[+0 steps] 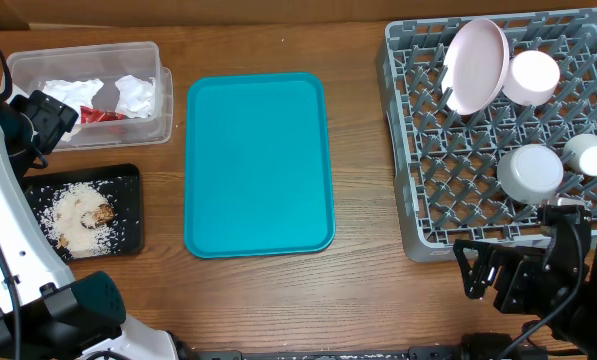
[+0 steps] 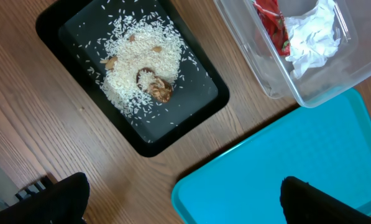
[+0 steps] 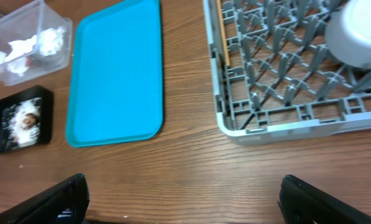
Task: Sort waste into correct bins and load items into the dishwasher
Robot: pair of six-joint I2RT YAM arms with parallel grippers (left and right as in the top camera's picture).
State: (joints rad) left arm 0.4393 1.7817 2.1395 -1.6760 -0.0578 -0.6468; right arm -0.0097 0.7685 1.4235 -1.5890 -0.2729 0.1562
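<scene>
The 2 dark fingers of the left claw fill the bottom corners of its wrist view, spread wide with nothing between them, and the right claw hangs the same way over bare desk, open and empty. By the look of things the sorting and loading are finished, so the step in hand is probably a last check. Ahead and to the left of the left claw sits the black tray, holding the rice grains and the brown bits. Ahead and to its right is the clear tub with the crumpled napkins and the red scrap inside. To the right of that claw lies a corner of the teal tray, with nothing on it. Ahead and to the right of the right claw stands the dish rack, its near corner close by. Farther in among the pegs are 4 pieces: the pale plate propped on edge, a smaller white dish touching it, the grey-rimmed bowl and, just beside that, the small white cup. I see no waste loose on the desk, so the next move likely calls only for drawing both arms back without knocking the tub or the rack.
</scene>
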